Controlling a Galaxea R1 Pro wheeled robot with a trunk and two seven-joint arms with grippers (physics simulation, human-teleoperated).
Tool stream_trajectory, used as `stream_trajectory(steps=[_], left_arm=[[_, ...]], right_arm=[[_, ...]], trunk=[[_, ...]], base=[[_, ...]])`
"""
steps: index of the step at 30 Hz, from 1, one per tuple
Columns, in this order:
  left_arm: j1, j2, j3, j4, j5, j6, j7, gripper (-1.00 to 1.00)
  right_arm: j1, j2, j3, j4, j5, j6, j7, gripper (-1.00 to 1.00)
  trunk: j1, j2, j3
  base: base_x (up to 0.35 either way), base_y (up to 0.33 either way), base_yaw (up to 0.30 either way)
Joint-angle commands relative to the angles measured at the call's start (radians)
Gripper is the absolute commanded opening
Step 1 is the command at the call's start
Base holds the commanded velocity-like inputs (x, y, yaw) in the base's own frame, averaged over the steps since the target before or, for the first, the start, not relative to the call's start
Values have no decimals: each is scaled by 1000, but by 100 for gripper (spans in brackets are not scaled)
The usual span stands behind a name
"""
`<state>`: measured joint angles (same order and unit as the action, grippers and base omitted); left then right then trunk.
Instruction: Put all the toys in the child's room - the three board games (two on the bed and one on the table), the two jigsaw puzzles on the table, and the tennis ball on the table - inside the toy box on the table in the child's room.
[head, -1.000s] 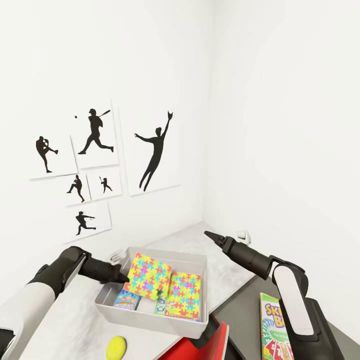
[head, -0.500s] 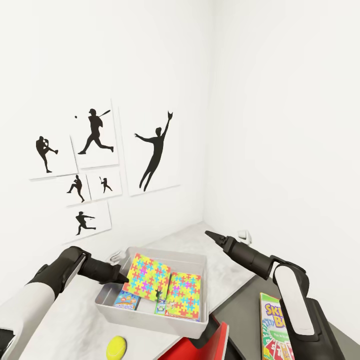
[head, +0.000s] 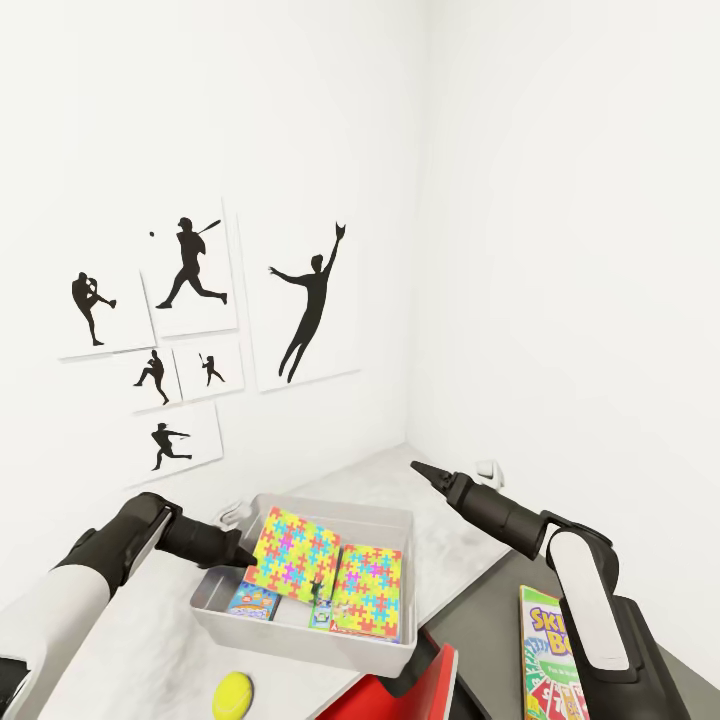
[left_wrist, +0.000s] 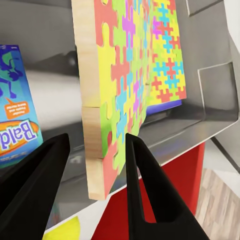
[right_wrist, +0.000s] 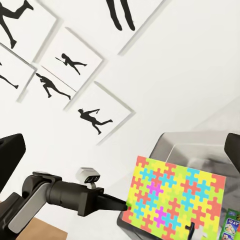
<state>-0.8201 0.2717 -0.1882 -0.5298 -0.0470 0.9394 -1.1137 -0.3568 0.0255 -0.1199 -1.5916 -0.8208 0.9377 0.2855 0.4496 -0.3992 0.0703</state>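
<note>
1. My left fingers (left_wrist: 92, 175) stand open around the left edge of the yellow jigsaw-patterned wooden slab (head: 295, 553), which leans tilted in the shallow light grey toy box (head: 400, 524). In the left wrist view one dark finger (left_wrist: 35, 185) hides part of the slab's lower edge.
2. My right fingers (head: 420, 469) hang above the box's far right side, apart from everything; the tips are wide apart.
3. Inside the box a second jigsaw slab (head: 368, 590) leans beside the first. Under them a blue board game (head: 253, 600) and a pale green-edged one (head: 321, 612) lie half covered, their lids hard to read.
4. The small yellow-green tennis ball (head: 233, 693) sits on the light grey tabletop (head: 150, 640) just before the box's near wall.
5. A bright card-game box (head: 545, 660) lies on the dark grey corner section, cut off by the frame and partly behind my right arm.
6. A red shape (head: 425, 685) stands against the tabletop edge; the white walls with baseball silhouette prints (head: 190, 265) close in behind the box.
</note>
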Motion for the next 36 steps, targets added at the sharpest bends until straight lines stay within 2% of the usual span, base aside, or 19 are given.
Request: stream_trajectory(steps=[1, 23, 24, 36], left_arm=[[0, 1, -2, -1, -5, 6, -5, -100], [1, 1, -2, -1, -6, 6, -3, -100], [1, 1, -2, -1, -7, 6, -3, 100], [1, 1, -1, -1, -7, 4, -3, 100]], right_arm=[[-1, 1, -3, 0, 7, 6, 9, 100], [-1, 1, -3, 1, 6, 6, 9, 100], [-1, 1, -3, 1, 5, 6, 9, 100], [-1, 1, -4, 1, 5, 6, 9, 100]], trunk=[[0, -1, -1], [0, -1, -1], [0, -1, -1], [0, -1, -1]], base=[[0, 0, 0], [0, 0, 0], [0, 0, 0], [0, 0, 0]])
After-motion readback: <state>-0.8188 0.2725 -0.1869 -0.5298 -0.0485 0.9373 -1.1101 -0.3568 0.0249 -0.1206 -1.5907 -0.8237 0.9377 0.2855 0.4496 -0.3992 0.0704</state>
